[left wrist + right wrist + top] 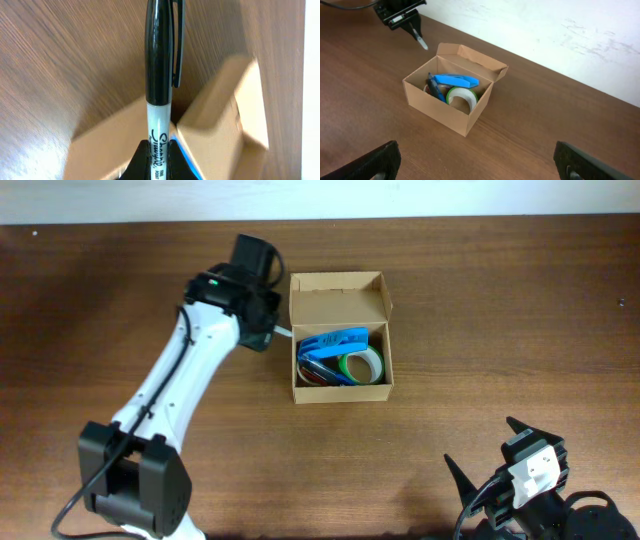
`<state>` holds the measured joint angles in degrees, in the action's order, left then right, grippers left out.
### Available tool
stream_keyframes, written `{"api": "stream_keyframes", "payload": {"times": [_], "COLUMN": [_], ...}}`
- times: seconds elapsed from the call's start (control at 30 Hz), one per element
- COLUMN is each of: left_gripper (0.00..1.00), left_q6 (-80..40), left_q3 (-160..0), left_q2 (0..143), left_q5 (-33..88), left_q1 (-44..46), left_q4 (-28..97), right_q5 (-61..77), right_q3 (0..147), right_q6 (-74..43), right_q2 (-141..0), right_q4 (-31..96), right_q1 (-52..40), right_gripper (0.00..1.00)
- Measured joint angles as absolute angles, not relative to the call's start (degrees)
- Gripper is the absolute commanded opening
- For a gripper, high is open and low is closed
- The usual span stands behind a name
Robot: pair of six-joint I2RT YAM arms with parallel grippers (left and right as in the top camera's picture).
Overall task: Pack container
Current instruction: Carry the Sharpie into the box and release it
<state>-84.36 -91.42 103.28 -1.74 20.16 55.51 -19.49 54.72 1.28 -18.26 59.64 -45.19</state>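
Partway: the open box [340, 392] on the table [500, 300] holds a tape roll [362, 365] and blue clip [335, 340]; the left hand [158, 162] clamps a marker [159, 60] just beside it, not yet packed; the right hand [480, 442] stands wide, empty.

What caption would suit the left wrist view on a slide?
Left gripper clamps a black marker, cap pointing away, with the cardboard box blurred behind it on the wooden table.
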Motion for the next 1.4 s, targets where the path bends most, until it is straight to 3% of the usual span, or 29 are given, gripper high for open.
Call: {"api": "stream_keyframes", "payload": {"times": [0.57, 1.4], "left_gripper": [0.02, 0.04], "left_q6": [-99.37, -106.59], "left_q3": [-91.44, -91.53], "left_q2": [103.13, 109.21], "left_q5": [-3.49, -9.8], "left_q1": [40.05, 41.41], "left_q4": [53.3, 53.15], "right_q5": [-19.49, -19.49], "right_q3": [54.72, 54.72], "right_q6": [1.23, 1.23], "right_q2": [-18.26, -18.26], "right_q4": [59.64, 59.64], "right_q1": [-45.19, -45.19], "right_gripper": [0.99, 0.99]}}
